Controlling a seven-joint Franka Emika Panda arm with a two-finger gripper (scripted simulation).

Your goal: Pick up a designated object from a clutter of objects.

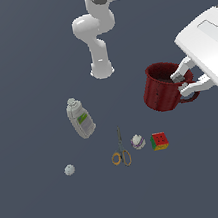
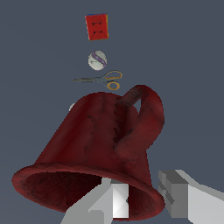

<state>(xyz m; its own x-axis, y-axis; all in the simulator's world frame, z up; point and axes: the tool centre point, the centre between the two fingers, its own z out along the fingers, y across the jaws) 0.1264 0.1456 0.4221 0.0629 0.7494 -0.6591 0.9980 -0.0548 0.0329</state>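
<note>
The dark red mug (image 1: 160,87) is at the exterior view's right, tilted, with its loop handle (image 1: 192,95) towards the gripper. My gripper (image 1: 181,82) is shut on the mug's rim next to the handle, one finger inside and one outside. In the wrist view the mug (image 2: 96,144) fills much of the frame, and the gripper (image 2: 142,197) clamps its wall. I cannot tell whether the mug touches the floor. The rest of the clutter lies apart from it: the white bottle (image 1: 80,118), scissors (image 1: 121,152), ball (image 1: 138,142), puzzle cube (image 1: 159,141) and grey lump (image 1: 69,169).
The arm's base (image 1: 101,66) stands behind the clutter on the dark grey floor. In the wrist view the cube (image 2: 96,26), ball (image 2: 97,60) and scissors (image 2: 103,79) show beyond the mug.
</note>
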